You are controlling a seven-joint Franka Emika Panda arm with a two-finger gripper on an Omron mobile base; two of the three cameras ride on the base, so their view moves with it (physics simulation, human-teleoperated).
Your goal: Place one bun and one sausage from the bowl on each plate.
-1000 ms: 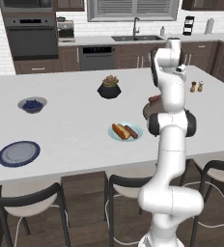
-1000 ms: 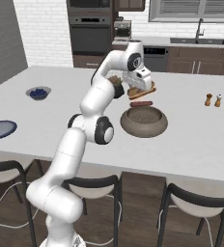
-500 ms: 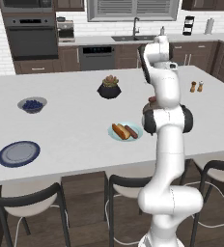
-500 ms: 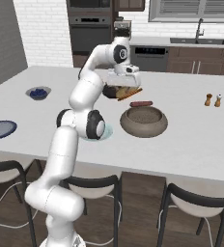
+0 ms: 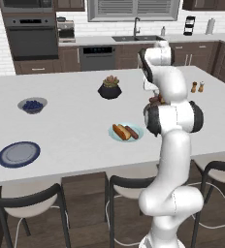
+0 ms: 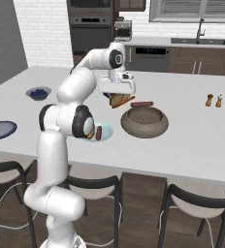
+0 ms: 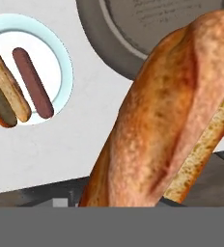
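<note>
**Q:** What moved vs a sec earlier?

**Me:** Swung my arm left, away from the bowl (image 6: 145, 122) & toward the counter's middle. A sec before, my gripper (image 6: 118, 100) hung right over the bowl's left rim; now it sat clear of the rim, up in the air betw. the bowl & the teal plate (image 6: 104, 131). Nothing else on the counter shifted.

**Q:** Jaws?

**Me:** Partway closed, clamped on a bun (image 7: 167, 116). Hand view had it huge & close, running diagonally, crust side facing the cam, cut face on the right. My fingertips were hidden behind it there.

**Q:** Containers, what was in each?

**Me:** Bowl: brown-grey, deep. One sausage (image 6: 142, 104) lay across its far rim; couldn't tell what else was inside. Teal plate, just left of the bowl: already one bun (image 7: 7, 91) & one sausage (image 7: 33, 83) side by side, touching or nearly. Blue-rimmed plate (image 5: 18, 154): way off at the counter's left, near the front edge, bare. Small grey bowl w/ blue berries (image 5: 32, 104) further back on that side. Black plant pot (image 5: 109, 89) mid-counter, far side.

**Q:** Anything else up there?

**Me:** Salt & pepper shakers (image 6: 214, 100), standing together well right of the bowl.
</note>
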